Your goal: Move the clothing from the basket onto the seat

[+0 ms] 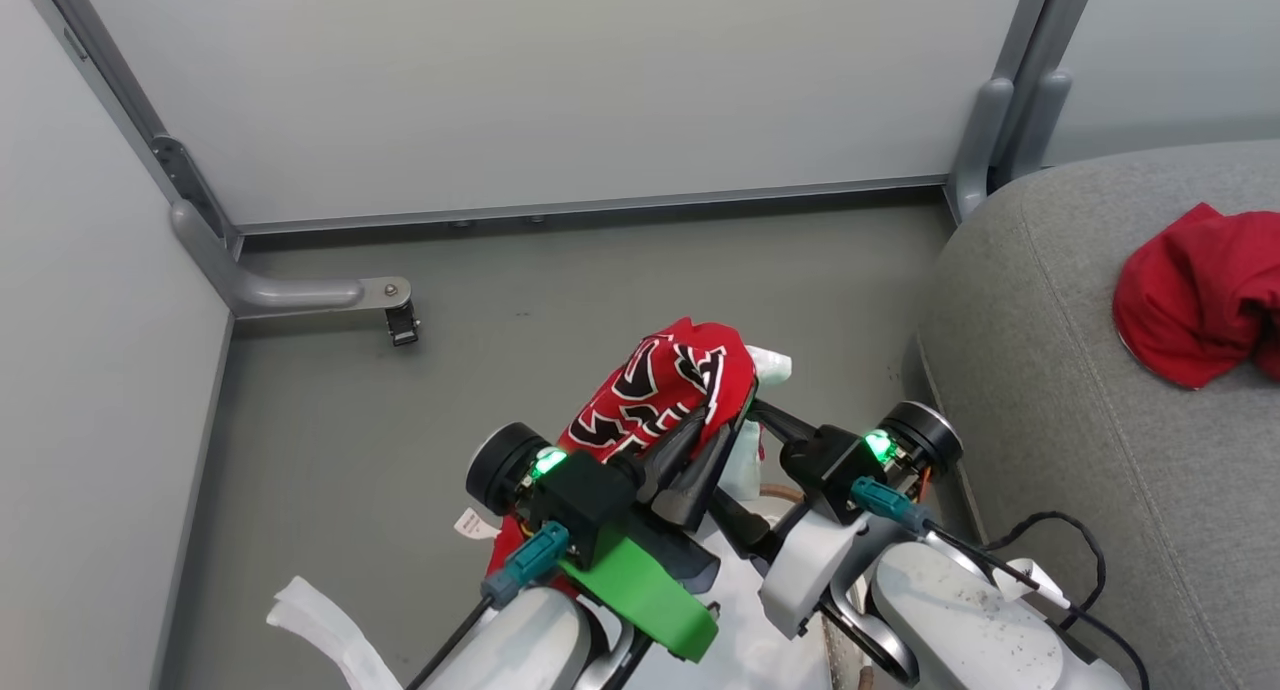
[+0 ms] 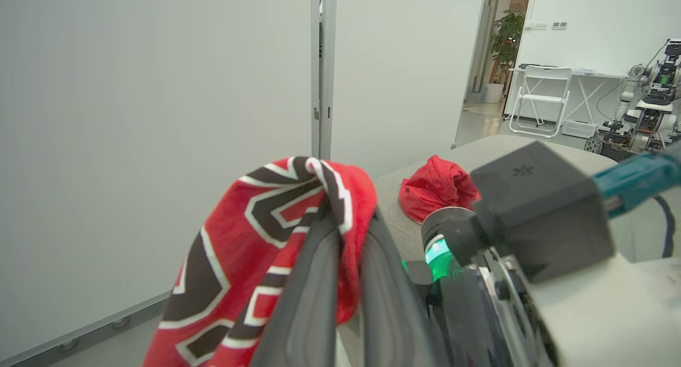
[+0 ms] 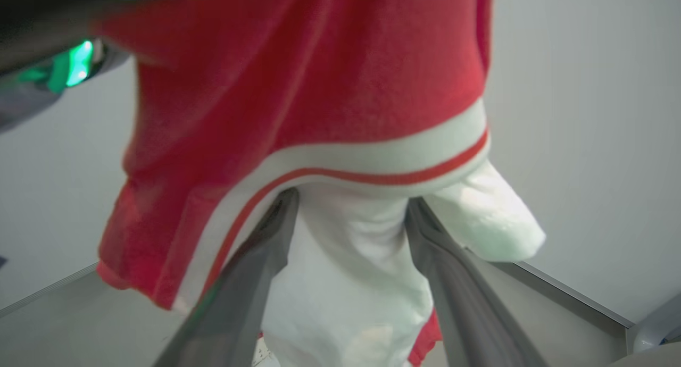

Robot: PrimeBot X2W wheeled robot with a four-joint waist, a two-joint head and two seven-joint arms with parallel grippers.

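A: Well, how is the jersey (image 1: 660,390) expected to handle?

B: It is judged soft, light and limp. It is pinched by the pressed-together left pincer (image 1: 720,430) and held up near the seat (image 1: 1050,390), not yet over it. A bunched fold is best taken, rather than a hem.

A: And the right pincer (image 3: 346,234)?

B: It is spread, with the white panel (image 3: 346,287) between its fingers. No grip can be made out. Another red garment (image 1: 1195,295) is laid on the seat.

A: What is hidden?

B: The basket (image 1: 786,492) is mostly covered by the arms; a brown sliver, perhaps its rim, is glimpsed.
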